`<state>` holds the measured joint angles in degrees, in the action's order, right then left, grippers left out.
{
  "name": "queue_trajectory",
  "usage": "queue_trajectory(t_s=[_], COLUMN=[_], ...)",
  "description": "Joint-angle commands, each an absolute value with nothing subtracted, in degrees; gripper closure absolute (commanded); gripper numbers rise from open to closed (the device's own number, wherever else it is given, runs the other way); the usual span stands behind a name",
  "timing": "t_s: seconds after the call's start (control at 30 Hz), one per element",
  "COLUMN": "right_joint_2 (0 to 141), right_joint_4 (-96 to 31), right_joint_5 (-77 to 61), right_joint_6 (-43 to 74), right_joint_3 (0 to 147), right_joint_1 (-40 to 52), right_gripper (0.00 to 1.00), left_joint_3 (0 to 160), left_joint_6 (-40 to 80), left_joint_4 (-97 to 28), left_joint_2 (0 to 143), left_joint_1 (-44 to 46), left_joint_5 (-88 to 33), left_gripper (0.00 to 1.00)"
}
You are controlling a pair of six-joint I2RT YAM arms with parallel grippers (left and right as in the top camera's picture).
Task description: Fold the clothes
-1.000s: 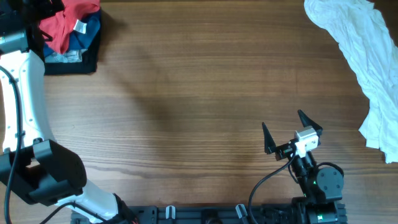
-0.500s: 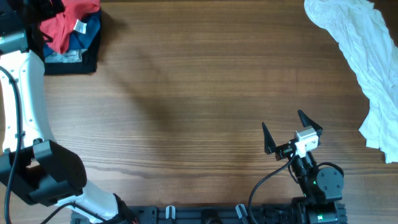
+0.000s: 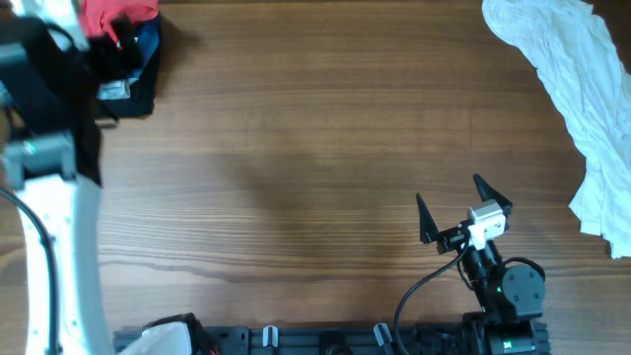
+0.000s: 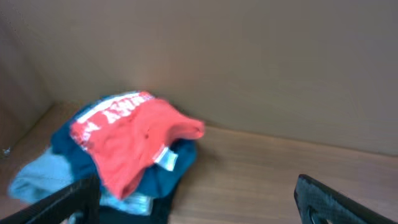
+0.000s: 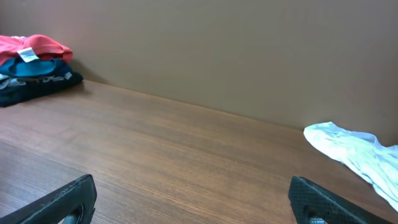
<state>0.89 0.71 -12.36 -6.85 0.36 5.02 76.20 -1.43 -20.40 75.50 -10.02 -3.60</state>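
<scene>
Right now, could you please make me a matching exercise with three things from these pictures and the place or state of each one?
Things:
1. red garment
2. white cloth
3. right gripper

Places or states:
A. open, near the front edge
B. in the far left corner
C. crumpled along the right edge

Pairs: 1-B; 2-C; 3-A
</scene>
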Motion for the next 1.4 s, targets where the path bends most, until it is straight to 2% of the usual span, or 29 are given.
queue_trajectory(t_s=[0.0,0.17,0.33,0.47,1.0,1.37], right_joint_2=[0.21,0.21,0.21,0.21,0.21,0.21], right_joint_4=[0.97,0.97,0.97,0.97,0.97,0.97], right_joint_5=[-11.60,-11.60,-11.60,-11.60,-11.60,-11.60], right_joint_6=[-6.02,-6.04,-6.02,-6.00,-6.04,-6.02], right_joint_3=[0.30,0.30,0.30,0.30,0.30,0.30], right_joint_1=[5.28,5.28,5.28,5.28,5.28,5.28], right_gripper=[0.00,0.00,0.00,0.00,0.00,0.00], left_joint_3=[61.49,40.56,19.86,6.46,4.05,0.34], left_joint_6=[-2.50,0.01,8.23,9.93,10.11,11.03], left_joint_4=[-11.68,-0.89,11.60,18.63,3.11,0.80], left_joint_2=[67.20,54.59,41.43,29.30,8.38,1.06], left_joint_1=[-6.00,-2.00,-2.52,-3.86,-5.65,-5.58], left_joint_5=[-4.49,-4.47,-4.03,-4.03,-3.20,-3.25], left_gripper=[0.00,0.00,0.00,0.00,0.00,0.00])
